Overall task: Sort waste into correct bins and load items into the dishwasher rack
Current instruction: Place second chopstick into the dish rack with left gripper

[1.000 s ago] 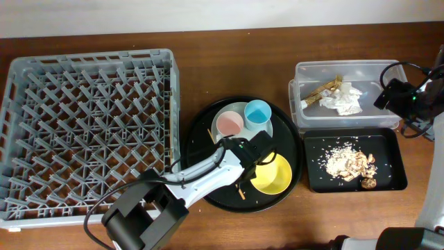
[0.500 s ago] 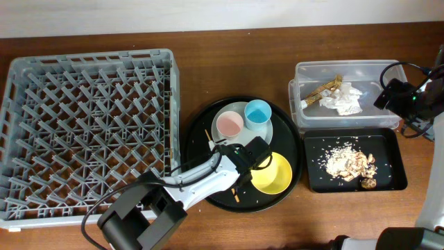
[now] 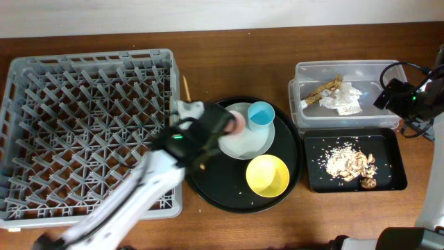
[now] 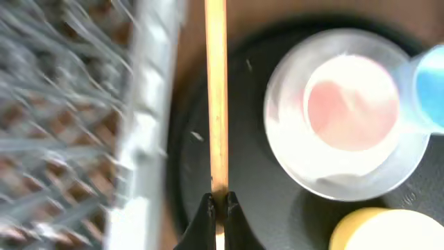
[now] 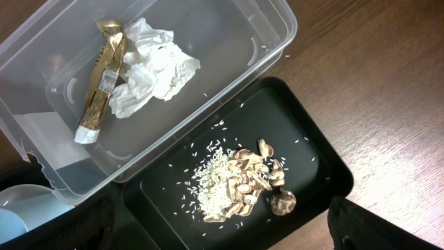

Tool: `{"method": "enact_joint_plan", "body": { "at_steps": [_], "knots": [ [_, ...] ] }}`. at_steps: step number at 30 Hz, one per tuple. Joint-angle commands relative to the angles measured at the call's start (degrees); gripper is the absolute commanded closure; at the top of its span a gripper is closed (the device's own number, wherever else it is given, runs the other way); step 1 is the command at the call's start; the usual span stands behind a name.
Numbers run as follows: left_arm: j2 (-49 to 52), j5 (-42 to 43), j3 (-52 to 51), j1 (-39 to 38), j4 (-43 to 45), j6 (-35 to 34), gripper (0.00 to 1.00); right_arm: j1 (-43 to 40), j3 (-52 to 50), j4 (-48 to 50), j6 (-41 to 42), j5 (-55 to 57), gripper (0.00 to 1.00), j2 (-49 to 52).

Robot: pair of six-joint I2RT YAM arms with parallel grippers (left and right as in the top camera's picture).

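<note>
Chopsticks [image 4: 216, 97] are pinched near their middle by the left gripper [image 4: 216, 206], jaws almost shut, above the gap between dishwasher rack [image 3: 83, 132] and round black tray [image 3: 208, 191]; light, stiff, thin, so they'd likely pivot if held by an end, and this mid-length grip looks steadier.

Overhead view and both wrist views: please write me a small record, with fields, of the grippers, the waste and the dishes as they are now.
left gripper: shut on chopsticks, between dishwasher rack and round tray
right gripper: open, empty, at the clear tub's right end
clear tub: paper wad, wrapper strip
black tray: food scraps
white plate: pink cup, blue cup on it
yellow bowl: on round tray
dishwasher rack: no dishes visible
</note>
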Motion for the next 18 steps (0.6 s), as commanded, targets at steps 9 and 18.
{"method": "enact_joint_plan", "body": {
  "at_steps": [9, 18],
  "knots": [
    [-0.1, 20.8, 0.5, 24.9, 3.4, 38.8, 1.00, -0.2, 0.8, -0.1, 0.0, 0.9, 0.01, -0.3],
    [7.5, 20.7, 0.5, 26.7, 4.8, 33.2, 1.00, -0.2, 0.8, -0.1, 0.0, 0.9, 0.01, -0.3]
  ]
}}
